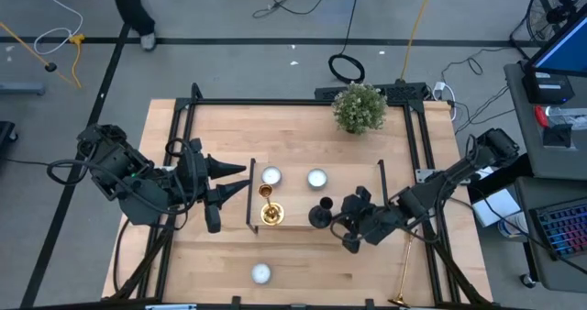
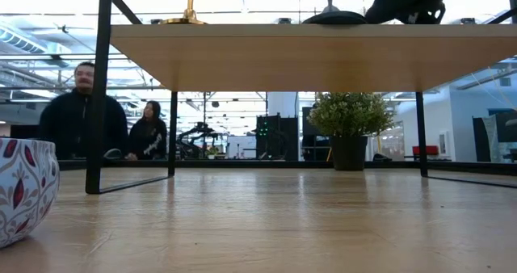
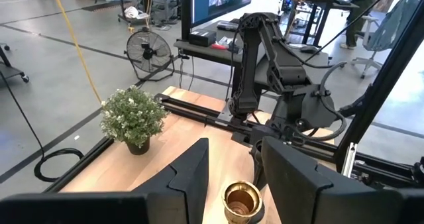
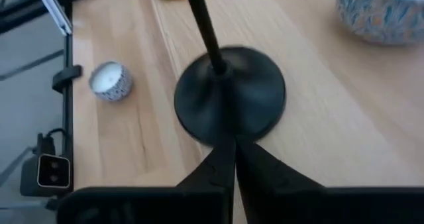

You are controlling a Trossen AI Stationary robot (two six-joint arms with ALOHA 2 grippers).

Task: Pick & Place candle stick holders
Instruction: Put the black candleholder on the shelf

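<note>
A black candle stick holder [image 4: 228,95] stands upright on its round base on the wooden stand [image 1: 348,186]. My right gripper [image 4: 233,144] is shut, its tips at the near rim of that base. A gold candle stick holder [image 1: 269,204] stands upright on the stand's left end. Its cup top [image 3: 242,199] shows between the spread fingers of my left gripper [image 3: 235,144], which is open and touches nothing. In the high view my left gripper [image 1: 246,182] is just left of the stand. A second gold holder [image 1: 404,269] lies on its side at the table's near right. My right gripper comes slanting down from the table's right side. Its shut fingertips [image 4: 222,159] sit at the rim of the black holder's base [image 4: 225,136]. Nothing lies between the fingers. I cannot tell whether they touch the rim.
Two white candles [image 1: 271,175] [image 1: 316,177] sit on the stand and a third [image 1: 261,273] on the table near the front edge. A potted plant [image 1: 359,108] stands at the far edge. Black frame rails [image 1: 417,145] run along the table's sides. People show beyond the table.
</note>
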